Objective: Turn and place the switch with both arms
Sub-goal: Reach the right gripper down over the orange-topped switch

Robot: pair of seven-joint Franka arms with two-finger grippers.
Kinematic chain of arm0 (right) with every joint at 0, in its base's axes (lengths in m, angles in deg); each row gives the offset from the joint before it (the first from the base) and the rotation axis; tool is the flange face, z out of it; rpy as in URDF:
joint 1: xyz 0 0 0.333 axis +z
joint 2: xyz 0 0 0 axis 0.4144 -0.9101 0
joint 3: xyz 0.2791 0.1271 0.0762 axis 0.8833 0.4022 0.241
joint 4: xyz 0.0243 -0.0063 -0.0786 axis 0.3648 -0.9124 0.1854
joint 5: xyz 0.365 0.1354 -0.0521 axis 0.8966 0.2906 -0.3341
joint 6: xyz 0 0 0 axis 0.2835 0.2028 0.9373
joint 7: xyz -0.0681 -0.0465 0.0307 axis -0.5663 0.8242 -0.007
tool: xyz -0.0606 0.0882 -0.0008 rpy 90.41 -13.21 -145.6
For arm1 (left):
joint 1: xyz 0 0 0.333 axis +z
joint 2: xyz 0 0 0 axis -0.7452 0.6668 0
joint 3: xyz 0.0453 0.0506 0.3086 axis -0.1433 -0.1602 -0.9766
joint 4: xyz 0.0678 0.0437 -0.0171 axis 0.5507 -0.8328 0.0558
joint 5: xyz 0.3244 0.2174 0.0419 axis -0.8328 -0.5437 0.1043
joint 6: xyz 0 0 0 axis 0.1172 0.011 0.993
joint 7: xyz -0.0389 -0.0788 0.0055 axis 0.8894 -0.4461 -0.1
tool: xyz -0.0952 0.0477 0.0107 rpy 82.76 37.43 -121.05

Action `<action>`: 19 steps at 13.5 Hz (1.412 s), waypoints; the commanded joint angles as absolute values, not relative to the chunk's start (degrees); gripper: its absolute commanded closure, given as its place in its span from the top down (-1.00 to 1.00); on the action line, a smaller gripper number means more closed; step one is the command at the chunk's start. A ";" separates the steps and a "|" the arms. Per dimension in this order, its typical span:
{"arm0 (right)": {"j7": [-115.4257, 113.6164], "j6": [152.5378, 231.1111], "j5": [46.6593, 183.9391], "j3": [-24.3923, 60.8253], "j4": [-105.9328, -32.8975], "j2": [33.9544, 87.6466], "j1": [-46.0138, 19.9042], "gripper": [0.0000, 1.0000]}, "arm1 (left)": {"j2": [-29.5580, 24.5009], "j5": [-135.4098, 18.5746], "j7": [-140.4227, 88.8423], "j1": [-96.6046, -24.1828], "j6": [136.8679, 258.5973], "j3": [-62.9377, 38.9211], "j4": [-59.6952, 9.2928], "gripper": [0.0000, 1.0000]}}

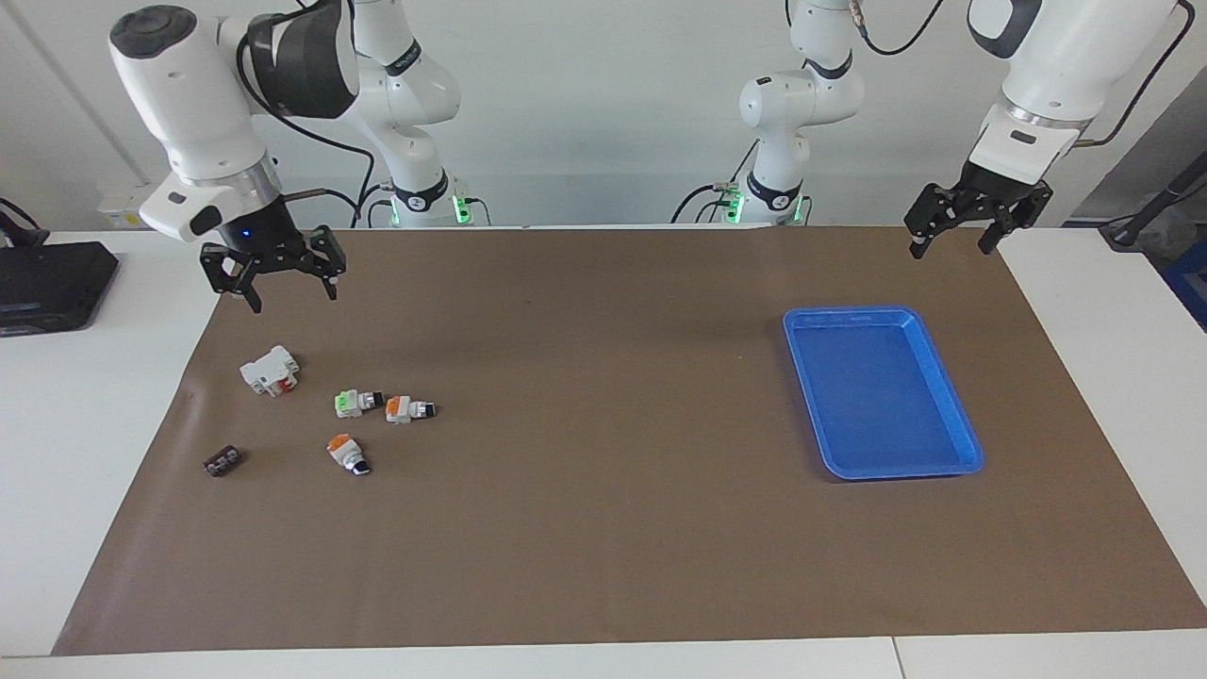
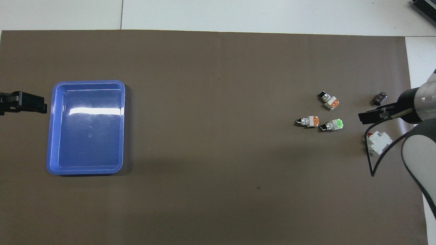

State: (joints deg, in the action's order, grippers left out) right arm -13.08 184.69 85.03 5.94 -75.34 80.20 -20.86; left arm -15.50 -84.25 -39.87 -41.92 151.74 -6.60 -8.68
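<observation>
The switch lies on its side on the brown mat toward the right arm's end, with an orange block, a white body and a black knob; it also shows in the overhead view. A green-ended switch lies right beside it. Another orange-ended switch lies farther from the robots. My right gripper hangs open and empty in the air over the mat's edge, above a white breaker block; it also shows in the overhead view. My left gripper hangs open and empty over the mat's side edge beside the blue tray.
The blue tray holds nothing and lies toward the left arm's end. A small dark part lies near the mat's edge at the right arm's end. A black box sits on the white table off the mat.
</observation>
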 commanded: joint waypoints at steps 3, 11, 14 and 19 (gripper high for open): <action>-40.21 194.79 89.81 6.01 -82.46 74.58 -20.44 1.00 | -16.72 -84.43 -40.09 -41.41 152.07 -6.33 -10.13 1.00; -75.42 210.53 93.85 6.09 -89.32 67.54 -20.00 0.99 | -16.72 -84.43 -40.09 -41.41 152.07 -6.33 -10.13 1.00; -78.15 215.97 93.85 6.18 -89.76 66.56 -16.93 0.98 | -16.72 -84.43 -40.09 -41.41 152.07 -6.33 -10.13 1.00; -80.71 218.98 93.85 6.27 -89.76 64.37 -16.83 0.98 | -16.72 -84.43 -40.09 -41.41 152.07 -6.33 -10.13 1.00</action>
